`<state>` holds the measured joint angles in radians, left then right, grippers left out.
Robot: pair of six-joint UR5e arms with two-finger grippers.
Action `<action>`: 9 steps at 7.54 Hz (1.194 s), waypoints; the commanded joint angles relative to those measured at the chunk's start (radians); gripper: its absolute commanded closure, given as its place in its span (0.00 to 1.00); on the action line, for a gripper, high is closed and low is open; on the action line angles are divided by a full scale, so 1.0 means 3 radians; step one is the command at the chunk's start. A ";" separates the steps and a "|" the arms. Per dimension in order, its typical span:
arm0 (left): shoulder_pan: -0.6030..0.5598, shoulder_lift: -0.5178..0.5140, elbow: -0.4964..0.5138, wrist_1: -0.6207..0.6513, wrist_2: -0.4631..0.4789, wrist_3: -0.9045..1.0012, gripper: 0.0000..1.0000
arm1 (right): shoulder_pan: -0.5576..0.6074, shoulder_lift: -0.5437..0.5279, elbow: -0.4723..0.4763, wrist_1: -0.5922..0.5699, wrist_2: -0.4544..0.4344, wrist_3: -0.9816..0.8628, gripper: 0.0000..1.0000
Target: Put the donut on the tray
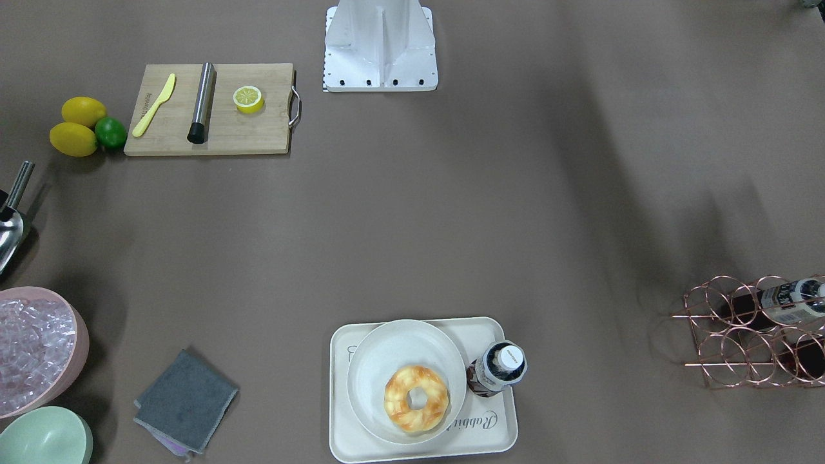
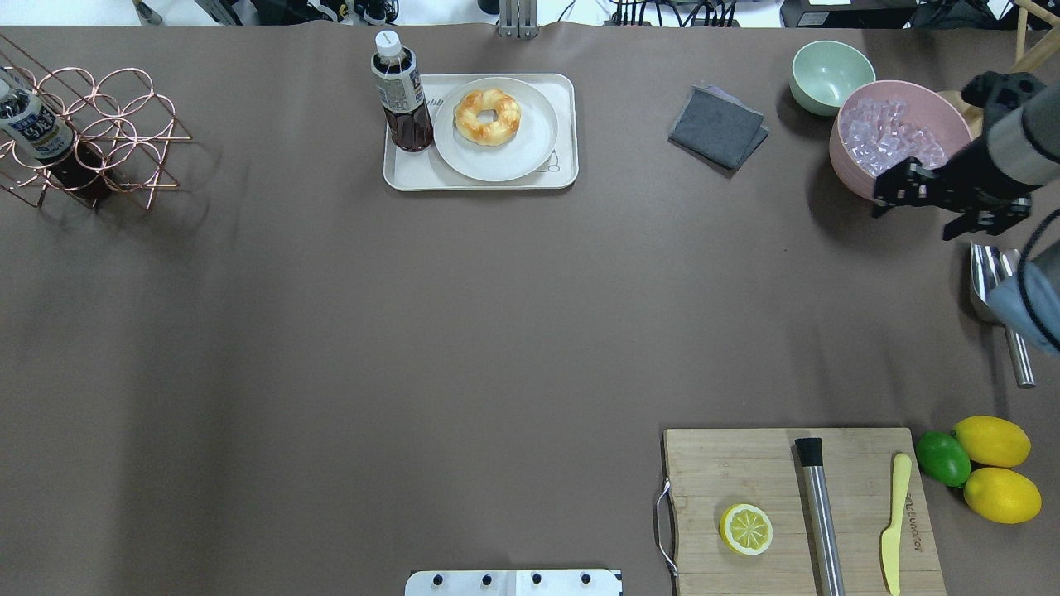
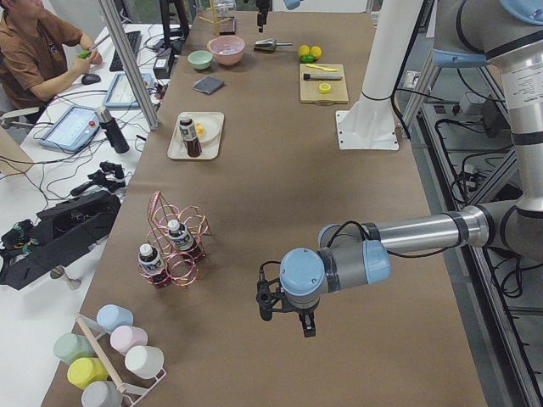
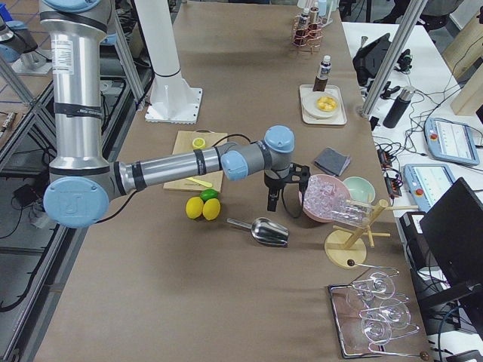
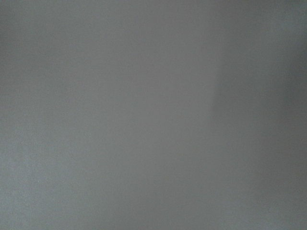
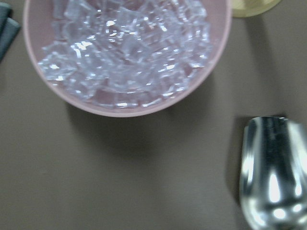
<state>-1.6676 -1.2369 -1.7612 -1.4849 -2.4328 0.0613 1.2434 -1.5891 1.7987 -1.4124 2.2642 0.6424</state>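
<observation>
Donut (image 2: 488, 117) is sitting on the plate (image 2: 530, 153) on the tray (image 2: 414, 175). It's looking light and squishy with a maybe-slick glaze, so I'm planning a gentle pinch across one side of the ring. My right gripper (image 2: 915, 217) is hanging jaws apart by the ice bowl (image 2: 845, 165). As for the left gripper (image 3: 286, 320), it's hanging empty, jaws apart, over bare table.

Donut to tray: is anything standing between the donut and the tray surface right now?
Yes. The donut lies on a round white plate that sits on the tray, so the plate separates them. A bottle stands on the tray beside the plate, leaving little bare tray.
</observation>
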 commanded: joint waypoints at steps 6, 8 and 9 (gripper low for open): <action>0.0000 -0.0110 0.0031 0.0005 0.0005 -0.0010 0.02 | 0.1106 -0.0256 -0.0530 -0.0323 0.0143 -0.2182 0.01; 0.0000 -0.0111 0.0031 0.0005 0.0005 -0.0010 0.02 | 0.1117 -0.0271 -0.0535 -0.0318 0.0143 -0.2187 0.01; 0.0000 -0.0111 0.0026 0.0005 0.0005 -0.0015 0.02 | 0.1117 -0.0271 -0.0535 -0.0318 0.0138 -0.2187 0.01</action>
<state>-1.6674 -1.2693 -1.7519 -1.4834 -2.4314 0.0582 1.5757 -1.6692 1.6392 -1.5076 2.3074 -0.0118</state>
